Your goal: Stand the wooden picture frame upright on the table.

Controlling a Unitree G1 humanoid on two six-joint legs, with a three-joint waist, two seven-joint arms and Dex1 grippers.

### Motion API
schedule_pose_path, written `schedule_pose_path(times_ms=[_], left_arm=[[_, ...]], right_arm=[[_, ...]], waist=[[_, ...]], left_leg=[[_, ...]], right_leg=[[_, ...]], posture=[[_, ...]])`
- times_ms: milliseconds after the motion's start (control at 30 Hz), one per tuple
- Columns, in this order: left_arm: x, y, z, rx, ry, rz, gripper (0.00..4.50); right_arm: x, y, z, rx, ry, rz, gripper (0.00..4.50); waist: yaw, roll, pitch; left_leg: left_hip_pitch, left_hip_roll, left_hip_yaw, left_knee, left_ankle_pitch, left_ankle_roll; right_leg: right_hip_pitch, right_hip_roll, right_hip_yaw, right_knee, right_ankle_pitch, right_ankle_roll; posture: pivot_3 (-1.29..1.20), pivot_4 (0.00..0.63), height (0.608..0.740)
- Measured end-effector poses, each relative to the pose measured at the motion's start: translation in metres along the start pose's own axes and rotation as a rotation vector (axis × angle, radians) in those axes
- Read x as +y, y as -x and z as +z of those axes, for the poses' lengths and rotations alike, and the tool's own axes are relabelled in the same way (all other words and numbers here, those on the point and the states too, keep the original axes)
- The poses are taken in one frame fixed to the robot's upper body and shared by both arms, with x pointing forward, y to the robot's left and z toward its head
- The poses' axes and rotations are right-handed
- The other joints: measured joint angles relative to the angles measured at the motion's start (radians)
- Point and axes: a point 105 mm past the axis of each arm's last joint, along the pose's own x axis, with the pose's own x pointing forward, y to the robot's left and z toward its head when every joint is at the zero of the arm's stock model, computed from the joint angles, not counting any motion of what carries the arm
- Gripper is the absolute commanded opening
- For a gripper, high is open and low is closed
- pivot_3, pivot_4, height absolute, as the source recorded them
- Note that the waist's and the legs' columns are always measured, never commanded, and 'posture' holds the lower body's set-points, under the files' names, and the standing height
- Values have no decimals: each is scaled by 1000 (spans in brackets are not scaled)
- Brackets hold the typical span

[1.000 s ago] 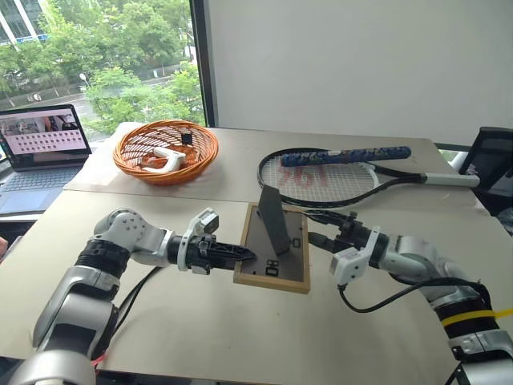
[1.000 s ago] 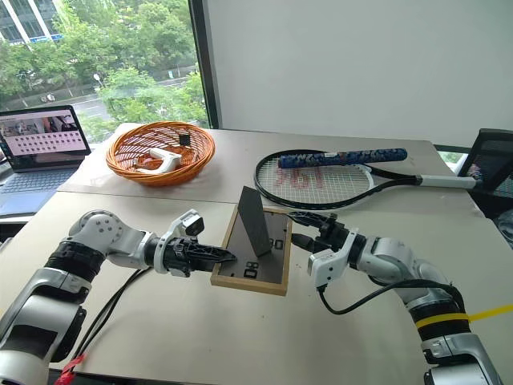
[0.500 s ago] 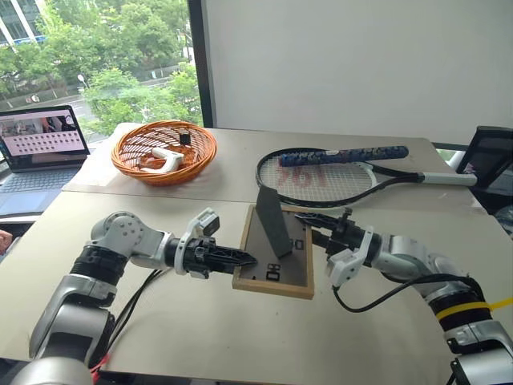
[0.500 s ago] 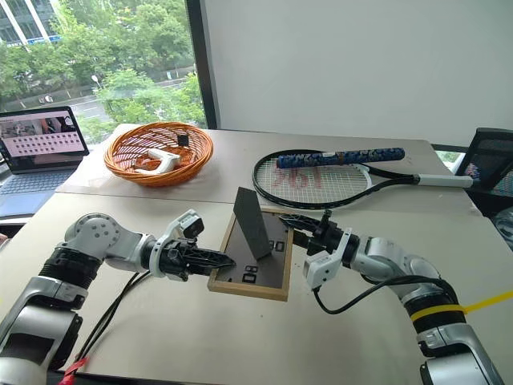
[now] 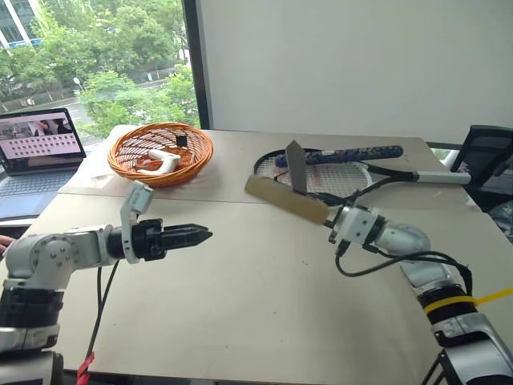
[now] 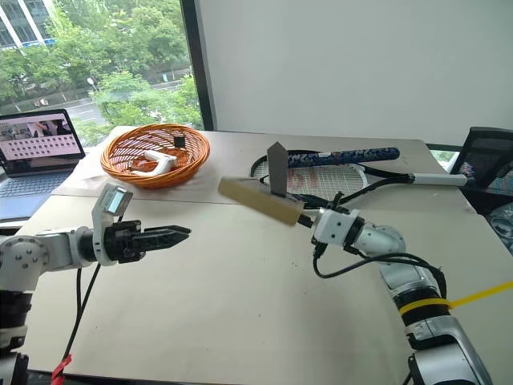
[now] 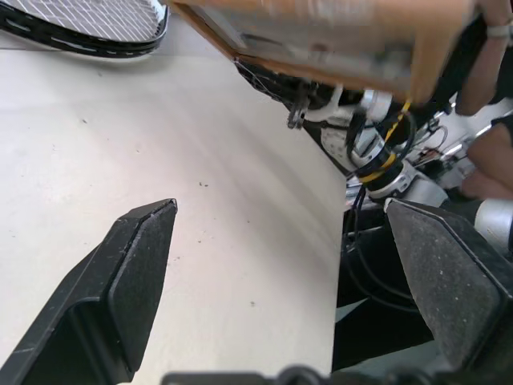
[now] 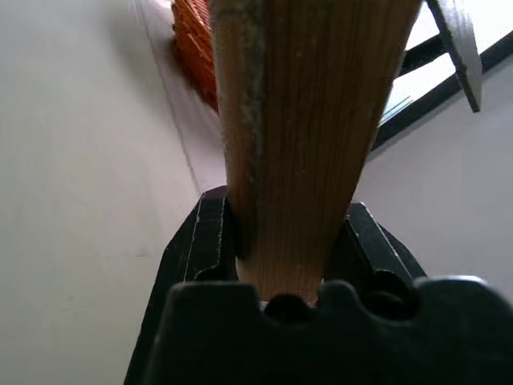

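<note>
R fingers (image 5: 330, 221) clamped on edge of wooden picture frame (image 5: 286, 200), held in air near-flat over bench (image 5: 240, 305) by the racket (image 5: 353, 172) | stand flap (image 5: 295, 167) sticks up | L fingers (image 5: 196, 234) spread, empty, well apart | next: roll frame vertical, lower bottom edge + flap onto bench, check it stands, then let go

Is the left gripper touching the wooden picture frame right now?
Apart. In the left eye view the left gripper hangs open over bare table, while the wooden picture frame is held aloft by the right gripper, with open tabletop between.
</note>
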Motion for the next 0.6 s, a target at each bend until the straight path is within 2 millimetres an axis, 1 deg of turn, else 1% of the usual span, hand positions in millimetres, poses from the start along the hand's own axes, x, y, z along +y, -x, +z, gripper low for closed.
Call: schedule_pose_path(times_ms=[33,100,167,267,367,433,467,533,600], left_arm=[[2,0,-3,3,-39,23,4500],[3,0,-5,-8,-105,51,4500],[-1,-3,-6,-19,-204,60,4500],[-2,-2,-3,-29,-297,84,4500],[-3,-1,4,-76,-344,100,4500],[-2,0,7,-86,-365,112,4500],[-1,0,7,-83,-383,124,4500],[0,1,7,-79,-398,135,4500],[0,1,8,-80,-405,134,4500]], right_arm=[[5,-2,-2,6,-154,51,1220],[12,-5,-4,28,-358,122,1220],[16,-8,-5,65,-558,180,1220],[18,-11,-4,107,-640,222,1220],[18,-14,-9,146,-713,233,1220],[18,-15,-24,187,-741,219,1220],[21,-14,-38,227,-769,210,1220],[29,-11,-53,271,-802,221,1220],[31,-11,-55,272,-800,242,1220]], waist=[[3,0,0],[5,0,0],[8,0,0],[14,0,0],[15,0,0],[16,0,0],[16,0,0],[17,0,1],[17,0,1]], left_leg=[[0,0,0,0,0,0],[0,0,0,0,0,0],[0,0,1,0,0,0],[0,0,1,-1,0,0],[-1,0,1,0,-1,1],[-1,0,1,0,-1,1],[-1,0,2,0,-1,1],[-2,0,2,0,-1,1],[-2,0,1,-1,-1,1]], right_leg=[[0,0,0,0,0,0],[-1,0,0,0,0,0],[-2,0,0,0,0,-1],[-4,0,1,0,-1,-1],[-4,0,1,0,-1,-1],[-4,0,1,0,-1,-1],[-4,0,1,0,-1,-1],[-5,0,1,0,-1,-1],[-5,0,0,0,-1,-1]], posture=[[0,150,721],[0,150,721],[0,150,721],[0,150,721],[0,150,721],[0,150,721],[0,150,721],[0,150,721],[0,150,721]])
